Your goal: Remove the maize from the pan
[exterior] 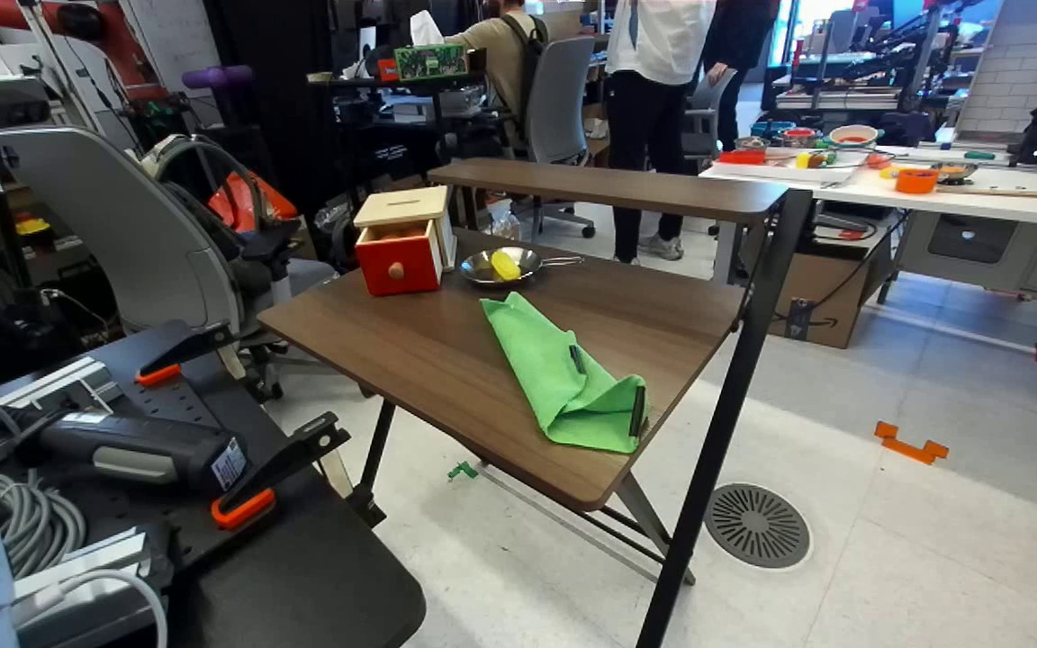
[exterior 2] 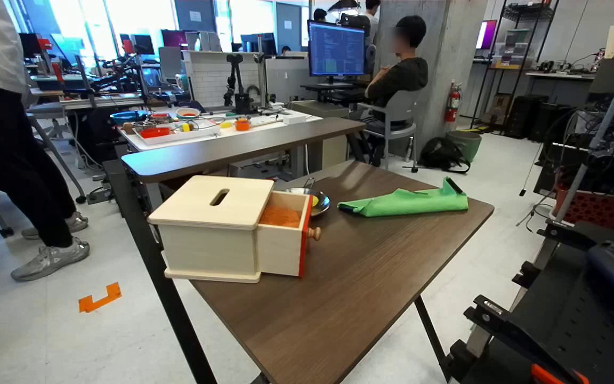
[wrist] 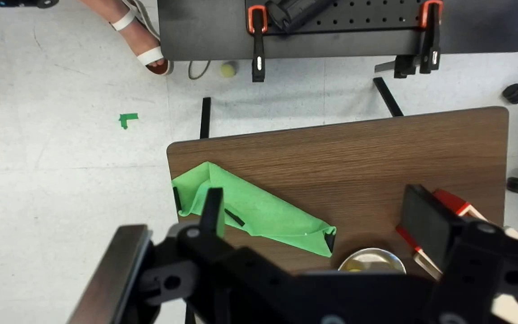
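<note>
Maize (exterior: 506, 264) lies in the pan (exterior: 479, 270), just beside the wooden box (exterior 2: 219, 248); green cloth (exterior: 563, 382) rests on the table (exterior: 433, 355); gripper (wrist: 317, 204) in wrist view, jaws wide apart.

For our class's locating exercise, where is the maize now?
In an exterior view, the yellow maize lies inside the metal pan, just right of the red-fronted wooden drawer box.

Remotely, I logged the pan (exterior: 478, 268) as glossy metal, cloth (exterior: 557, 371) as matt fabric, box (exterior 2: 205, 250) as smooth wood, tabletop (exterior: 410, 328) as wood-grained.
</note>
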Action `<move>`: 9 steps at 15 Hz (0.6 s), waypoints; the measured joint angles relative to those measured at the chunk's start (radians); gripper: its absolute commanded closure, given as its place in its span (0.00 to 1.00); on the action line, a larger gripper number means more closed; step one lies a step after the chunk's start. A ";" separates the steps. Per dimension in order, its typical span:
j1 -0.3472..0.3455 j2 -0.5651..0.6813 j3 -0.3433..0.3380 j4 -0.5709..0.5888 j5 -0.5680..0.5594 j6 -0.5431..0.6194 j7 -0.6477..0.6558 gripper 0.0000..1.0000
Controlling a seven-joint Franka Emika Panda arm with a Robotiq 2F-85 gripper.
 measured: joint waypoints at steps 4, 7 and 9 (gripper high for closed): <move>0.008 0.073 0.019 -0.014 0.073 0.158 0.016 0.00; 0.018 0.145 0.034 -0.022 0.182 0.294 0.015 0.00; 0.028 0.213 0.047 -0.018 0.239 0.386 0.016 0.00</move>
